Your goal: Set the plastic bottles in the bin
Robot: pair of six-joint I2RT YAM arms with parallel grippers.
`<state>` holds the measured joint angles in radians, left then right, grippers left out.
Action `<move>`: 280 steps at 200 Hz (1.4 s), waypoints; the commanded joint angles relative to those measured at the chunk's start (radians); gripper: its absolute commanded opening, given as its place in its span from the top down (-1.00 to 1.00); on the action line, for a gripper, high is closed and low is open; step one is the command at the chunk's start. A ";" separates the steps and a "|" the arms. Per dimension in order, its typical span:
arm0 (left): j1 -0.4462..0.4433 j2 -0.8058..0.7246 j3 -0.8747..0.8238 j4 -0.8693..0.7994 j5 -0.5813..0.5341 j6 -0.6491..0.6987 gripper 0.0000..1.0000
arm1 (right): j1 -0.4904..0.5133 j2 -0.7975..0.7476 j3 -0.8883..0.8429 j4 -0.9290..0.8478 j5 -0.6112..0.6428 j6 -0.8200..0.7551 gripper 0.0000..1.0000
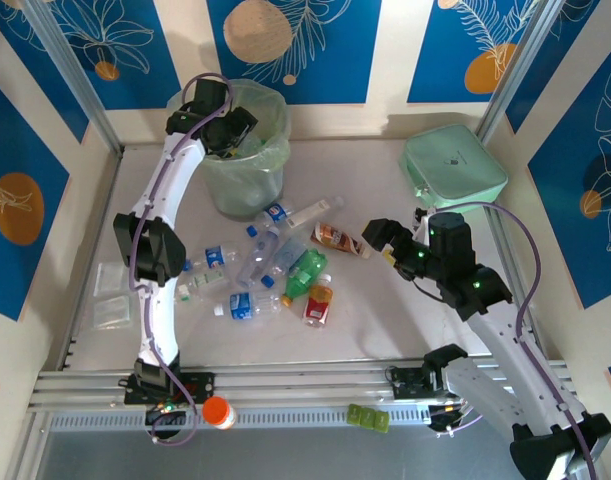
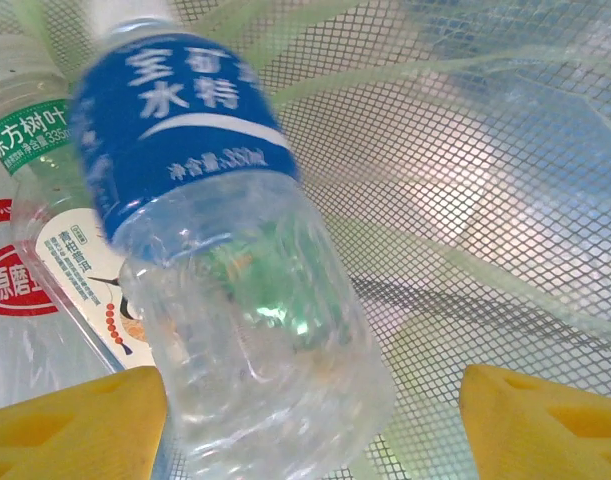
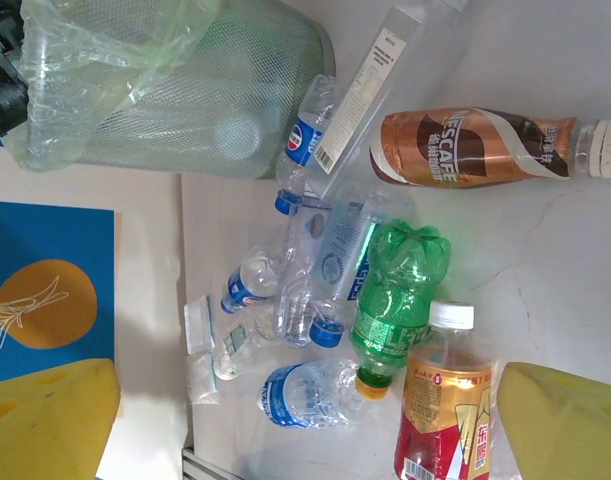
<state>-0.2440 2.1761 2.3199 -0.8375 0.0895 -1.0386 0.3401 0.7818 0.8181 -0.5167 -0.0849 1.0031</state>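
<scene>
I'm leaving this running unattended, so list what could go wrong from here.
1. The blue-label bottle sits loose between the open left jaws at the mouth of the bin. It could catch the crumpled liner bag, or land on the bottles already inside and bounce.
2. The right jaws hang open over a crowded pile. The green bottle and red bottle lie side by side, so a grab may pinch both or send neighbours rolling.
</scene>
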 commanded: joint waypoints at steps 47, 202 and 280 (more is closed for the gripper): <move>0.005 -0.133 0.020 -0.013 0.043 0.063 -0.51 | 0.004 -0.034 0.043 -0.032 0.013 -0.030 -0.94; -0.158 -1.095 -1.068 0.219 0.094 0.495 -0.48 | 0.324 0.494 0.248 -0.300 0.188 -0.148 -0.78; -0.158 -1.197 -1.257 0.232 0.150 0.568 -0.50 | 0.477 0.942 0.458 -0.460 0.358 -0.016 -0.76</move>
<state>-0.3977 1.0176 1.1046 -0.6399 0.2214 -0.5140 0.7990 1.6421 1.1851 -0.8608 0.1745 0.9211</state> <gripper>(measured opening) 0.745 0.880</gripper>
